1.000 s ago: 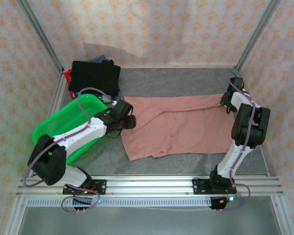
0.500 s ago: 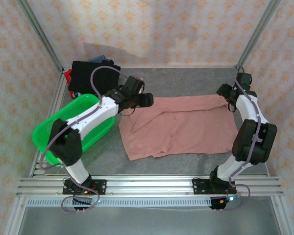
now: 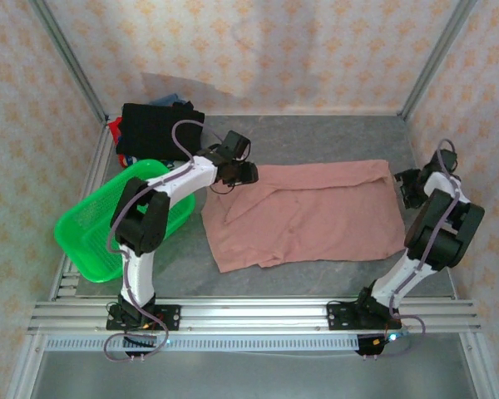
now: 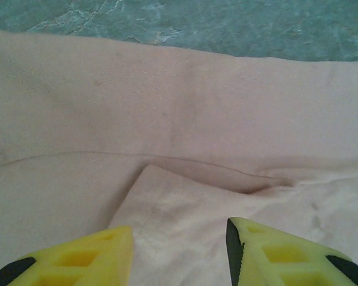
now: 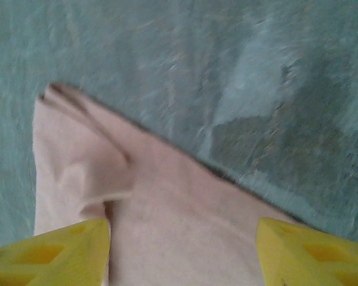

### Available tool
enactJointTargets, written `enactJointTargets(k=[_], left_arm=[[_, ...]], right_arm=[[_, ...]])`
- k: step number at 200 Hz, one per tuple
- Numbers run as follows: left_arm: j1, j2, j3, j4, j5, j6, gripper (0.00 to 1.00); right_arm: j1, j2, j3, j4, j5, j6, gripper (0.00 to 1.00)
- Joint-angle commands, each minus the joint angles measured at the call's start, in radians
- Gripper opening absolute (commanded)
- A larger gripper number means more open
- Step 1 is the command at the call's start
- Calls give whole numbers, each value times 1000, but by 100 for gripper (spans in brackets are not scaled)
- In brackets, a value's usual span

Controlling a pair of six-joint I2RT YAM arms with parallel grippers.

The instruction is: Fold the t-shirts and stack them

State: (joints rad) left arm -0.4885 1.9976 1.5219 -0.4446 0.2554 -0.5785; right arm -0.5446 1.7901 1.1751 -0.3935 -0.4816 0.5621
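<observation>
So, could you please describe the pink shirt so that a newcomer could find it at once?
Start from the grey table. In its middle, right of the green basket, lies the pink t-shirt, spread out wide. Its neighbours, topped by the black shirt, sit folded in the far left corner.

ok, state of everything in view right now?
pink t-shirt: flat on the table, far part folded over, not stacked.
black shirt: folded, at the table's far left corner.
green basket: at the left edge, no shirt visible inside.
left gripper: open, over the pink t-shirt's fold.
right gripper: open, over its far right corner.
</observation>
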Motion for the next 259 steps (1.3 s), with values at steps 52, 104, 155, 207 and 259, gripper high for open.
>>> enactJointTargets(k=[52, 104, 155, 207, 259], left_arm=[[12, 70, 29, 58, -32, -56, 38], [12, 96, 35, 55, -46, -66, 34], [13, 102, 31, 52, -50, -61, 33], [16, 134, 65, 7, -61, -53, 30], [24, 174, 107, -100, -120, -72, 26]], right_arm=[[-5, 155, -18, 390, -270, 391, 63], [-5, 169, -5, 324, -301, 434, 60], [-4, 189, 20, 270, -335, 443, 56], [-5, 229, 71, 217, -290, 419, 24], [-5, 233, 197, -32, -172, 209, 4]])
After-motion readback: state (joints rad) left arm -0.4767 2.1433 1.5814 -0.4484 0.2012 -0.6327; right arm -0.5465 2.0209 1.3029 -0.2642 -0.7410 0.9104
